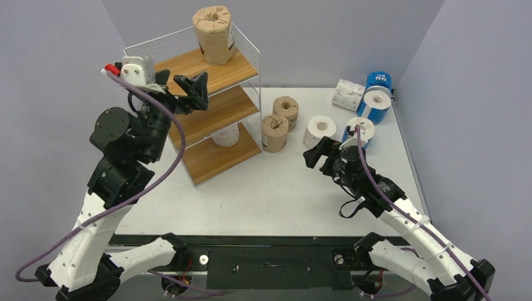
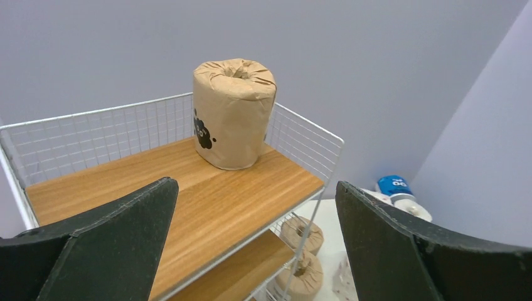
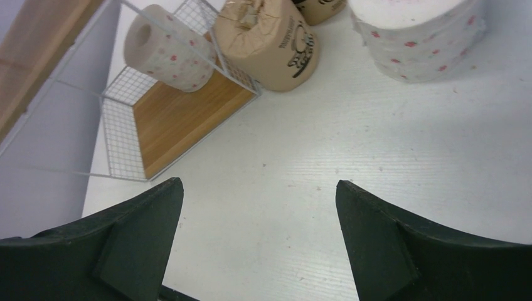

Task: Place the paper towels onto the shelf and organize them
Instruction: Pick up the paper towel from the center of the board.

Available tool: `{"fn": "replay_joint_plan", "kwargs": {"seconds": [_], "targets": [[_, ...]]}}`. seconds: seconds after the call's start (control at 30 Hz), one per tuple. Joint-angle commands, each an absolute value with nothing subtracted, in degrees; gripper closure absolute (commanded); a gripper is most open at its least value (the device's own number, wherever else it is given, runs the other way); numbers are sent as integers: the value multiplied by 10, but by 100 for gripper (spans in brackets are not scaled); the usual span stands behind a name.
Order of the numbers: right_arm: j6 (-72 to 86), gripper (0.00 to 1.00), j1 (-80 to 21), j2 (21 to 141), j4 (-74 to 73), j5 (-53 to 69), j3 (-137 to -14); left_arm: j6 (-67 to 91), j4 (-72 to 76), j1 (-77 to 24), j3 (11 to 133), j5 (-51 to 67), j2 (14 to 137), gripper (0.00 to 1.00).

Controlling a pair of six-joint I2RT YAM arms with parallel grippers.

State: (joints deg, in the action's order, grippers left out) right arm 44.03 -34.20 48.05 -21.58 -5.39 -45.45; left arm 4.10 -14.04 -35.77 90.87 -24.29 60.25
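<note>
On the shelf I have the top board bare across its near half, front edge open. Wire mesh walls the back and both ends, and a brown-wrapped roll stands at the far right. The tabletop lies bare through its near middle; two brown rolls crowd the shelf's right side.

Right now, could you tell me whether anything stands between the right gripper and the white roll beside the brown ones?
Nothing visible does: only bare tabletop lies between the open right gripper and the white roll.
</note>
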Motion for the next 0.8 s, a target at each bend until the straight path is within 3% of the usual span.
{"fn": "replay_joint_plan", "kwargs": {"seconds": [0.0, 0.17, 0.43, 0.77], "targets": [[463, 13, -339, 492, -271, -140, -477, 80, -212, -397, 905, -277, 587, 4], [476, 13, -334, 480, -268, -189, -443, 103, -287, -468, 894, -316, 589, 4], [460, 13, -305, 497, -262, -176, -429, 92, -280, -668, 837, -434, 602, 4], [499, 13, -280, 516, -287, -239, -438, 243, -284, -697, 722, -395, 635, 4]]}}
